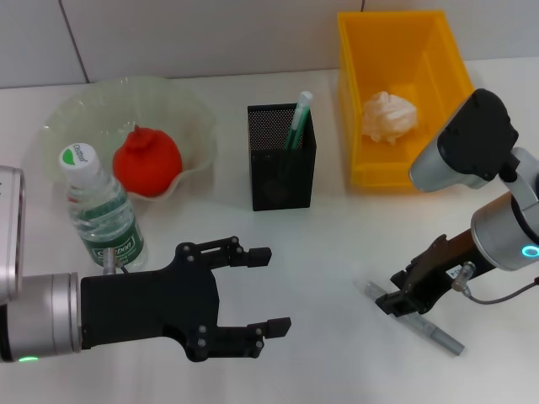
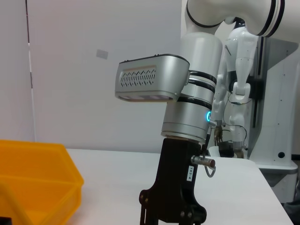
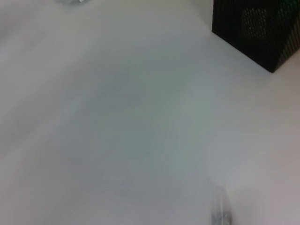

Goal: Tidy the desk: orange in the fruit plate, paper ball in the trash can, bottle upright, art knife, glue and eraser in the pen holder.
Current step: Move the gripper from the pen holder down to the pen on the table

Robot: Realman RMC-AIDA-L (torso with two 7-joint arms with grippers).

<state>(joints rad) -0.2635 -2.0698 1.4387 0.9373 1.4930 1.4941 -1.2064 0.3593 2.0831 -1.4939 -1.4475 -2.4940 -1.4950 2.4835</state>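
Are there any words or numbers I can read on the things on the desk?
White cap of the small clear plastic water bottle: green print, too small to read for sure.
Bottle's green label: white print, too blurred to read.
White tag on the right arm's black end effector: too small to read.

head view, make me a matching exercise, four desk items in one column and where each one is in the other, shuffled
Items:
1. orange
2. paper ball
3. bottle
4. art knife

Places:
A. lying flat on the desk under the right gripper
B. in the fruit plate
C. standing upright in front of the plate
D. inside the trash can

Pairs: 1-B, 2-D, 3-C, 4-A
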